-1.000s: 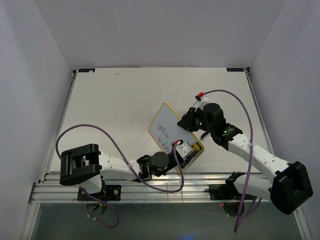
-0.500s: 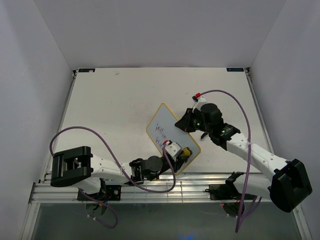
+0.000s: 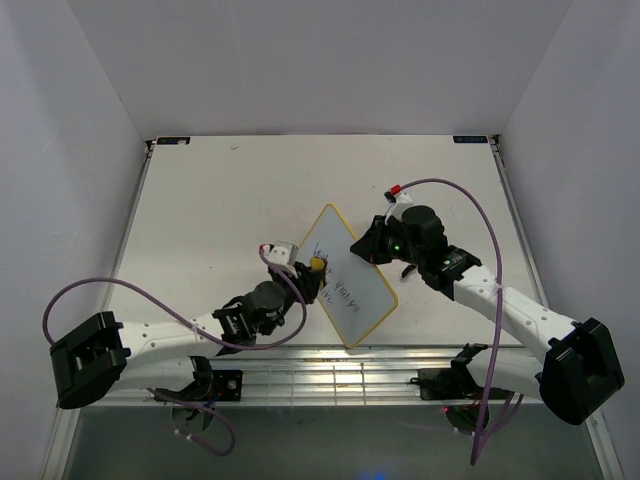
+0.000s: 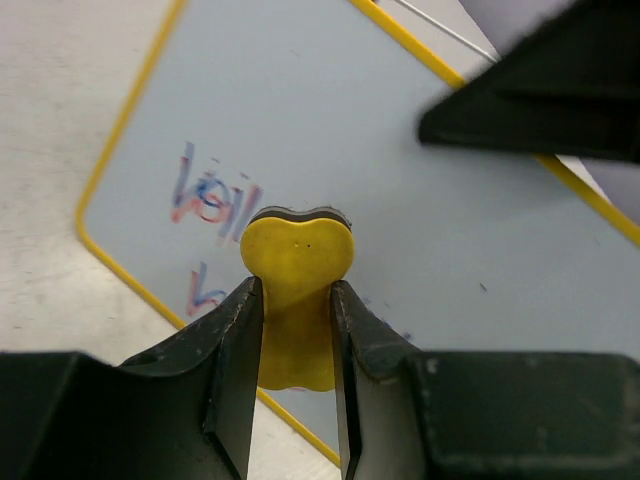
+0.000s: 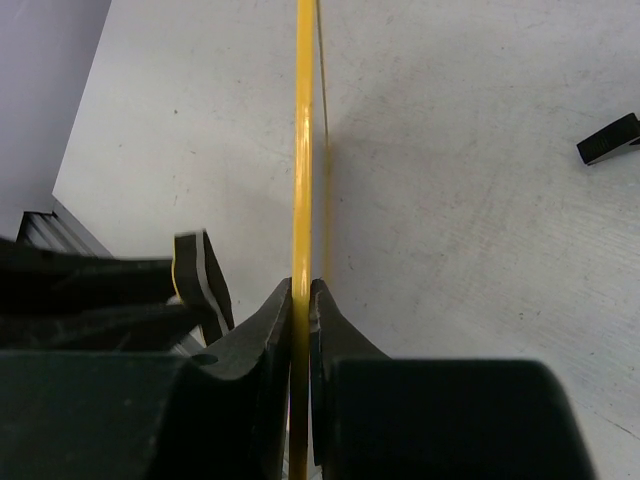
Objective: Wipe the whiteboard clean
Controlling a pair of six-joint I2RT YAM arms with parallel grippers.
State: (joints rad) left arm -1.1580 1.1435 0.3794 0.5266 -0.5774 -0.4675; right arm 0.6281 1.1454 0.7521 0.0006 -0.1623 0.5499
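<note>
The whiteboard has a thin yellow frame and lies slanted near the table's middle. Blue and red handwriting remains on it. My left gripper is shut on a small yellow eraser, whose dark pad is held just off the whiteboard near its left edge. My right gripper is shut on the board's far right rim. In the right wrist view the whiteboard's yellow frame runs straight up from between that gripper's closed fingers, and the eraser shows at the left.
A small black foot-like piece lies on the table to the right of the board. White walls enclose the table on three sides. Purple cables loop beside both arms. A metal rail runs along the near edge.
My left gripper has moved the eraser from the board's near right corner up and left to its left edge. The board's near end has swung slightly left. My right gripper has kept its grip.
</note>
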